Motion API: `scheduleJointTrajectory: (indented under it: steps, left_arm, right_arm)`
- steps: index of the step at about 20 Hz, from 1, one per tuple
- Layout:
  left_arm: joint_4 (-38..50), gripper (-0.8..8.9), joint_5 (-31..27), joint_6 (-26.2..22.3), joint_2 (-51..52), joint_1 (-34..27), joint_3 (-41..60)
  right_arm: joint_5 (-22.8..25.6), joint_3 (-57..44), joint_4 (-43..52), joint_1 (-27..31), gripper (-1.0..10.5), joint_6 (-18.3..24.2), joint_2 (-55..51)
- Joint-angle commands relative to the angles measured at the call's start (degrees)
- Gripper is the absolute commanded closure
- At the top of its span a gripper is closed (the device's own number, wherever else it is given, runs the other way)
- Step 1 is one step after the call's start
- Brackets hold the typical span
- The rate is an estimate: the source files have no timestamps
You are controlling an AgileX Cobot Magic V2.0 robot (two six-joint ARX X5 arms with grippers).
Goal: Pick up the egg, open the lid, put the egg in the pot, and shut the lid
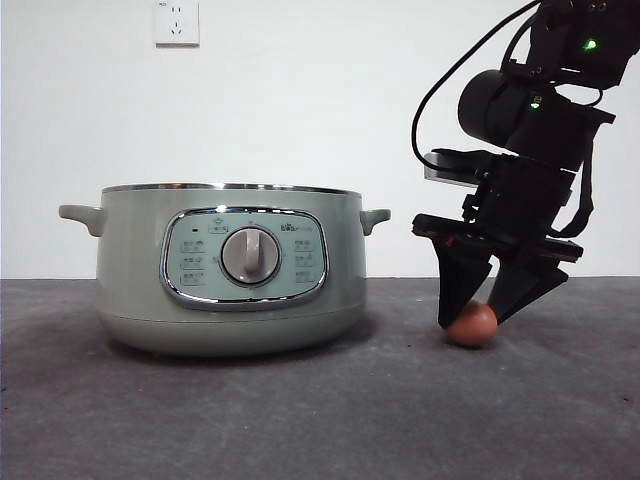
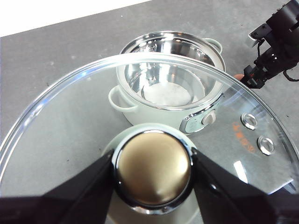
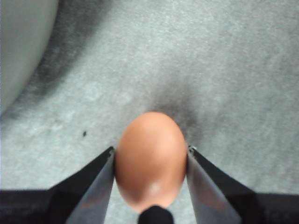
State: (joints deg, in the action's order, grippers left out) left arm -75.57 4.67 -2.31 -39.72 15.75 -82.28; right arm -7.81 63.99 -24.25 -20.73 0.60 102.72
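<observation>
The sage-green pot [image 1: 130, 270] stands open on the table, left of centre; its steel inside [image 2: 167, 88] shows through the glass in the left wrist view. My left gripper [image 2: 153, 164] is shut on the lid's knob [image 2: 153, 175] and holds the glass lid [image 2: 70, 116] up above the pot, out of the front view. The brown-orange egg [image 1: 472, 325] lies on the table to the right of the pot. My right gripper [image 1: 479, 316] is down at it, one jaw touching each side of the egg [image 3: 150, 140].
The dark grey table [image 1: 300, 420] runs back to a white wall with a socket [image 1: 176, 22]. The pot's side handle [image 1: 374, 217] sticks out toward the right arm [image 1: 530, 110]. That arm also shows in the left wrist view [image 2: 275, 46].
</observation>
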Motion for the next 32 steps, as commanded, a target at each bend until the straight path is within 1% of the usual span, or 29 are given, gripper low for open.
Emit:
scheduleJointTrajectory:
  steps: [1,2,6,8,10,12,14,16,19,21,24,28,30,32]
  left_arm:
    - [2.5,8.22,0.2,0.5,0.6,-0.2,-0.3]
    - [2.5,8.22,0.2,0.5,0.6,-0.2,-0.3]
    - [2.5,8.22,0.2,0.3,0.6,-0.2,-0.3]
    - [2.5,8.22,0.3,0.1,0.6,-0.2,-0.3]
    - [2.5,8.22,0.3,0.0,0.6,-0.2,-0.3]
    - [2.5,8.22,0.3,-0.5,0.6,-0.2,-0.3]
    - [2.4,8.22,0.7,-0.5,0.6,-0.2,-0.3]
    - [2.4,8.22,3.4,-0.5,0.6,-0.2,-0.3]
    - [2.4,8.22,4.7,-0.8,0.6,-0.2,-0.3]
    - [2.4,8.22,4.7,-0.8,0.6,-0.2,-0.3]
    - [2.0,8.22,4.8,-0.8,0.6,-0.2,-0.3]
    - [1.6,8.22,7.8,-0.8,0.6,-0.2,-0.3]
    - [1.5,8.22,7.8,-0.8,0.6,-0.2,-0.3]
    - [1.5,8.22,7.8,-0.8,0.6,-0.2,-0.3]
  right_arm:
    - [-0.6,0.0,-0.1,-0.3,9.6,-1.3,0.7]
    - [-0.6,0.0,-0.1,-0.3,9.6,-2.1,0.7]
    - [-0.5,0.0,-2.2,-0.3,9.6,-2.1,-2.5]
    - [-0.6,0.0,-2.9,-0.3,9.6,-2.2,-6.3]
    - [-0.6,0.1,-3.0,-0.3,9.6,-3.3,-11.3]
    - [-2.8,1.1,-2.6,-0.7,9.6,-3.6,-15.3]
    - [-2.9,4.9,-3.2,-2.8,9.6,-3.6,-16.9]
    - [-2.9,10.0,-3.1,-6.1,9.6,-3.6,-16.3]
    - [-2.6,19.1,-2.8,-11.6,9.6,-3.4,-12.3]
    - [-2.6,26.0,-3.8,-14.1,9.6,-3.3,-7.4]
    - [-2.6,36.2,-6.7,-16.9,9.6,-1.9,1.9]
    - [-2.2,46.7,-11.8,-18.6,9.6,-0.3,13.8]
    - [-1.4,50.0,-13.5,-19.0,9.6,0.8,18.4]
    - [-0.8,51.1,-14.0,-19.1,9.6,1.3,21.5]
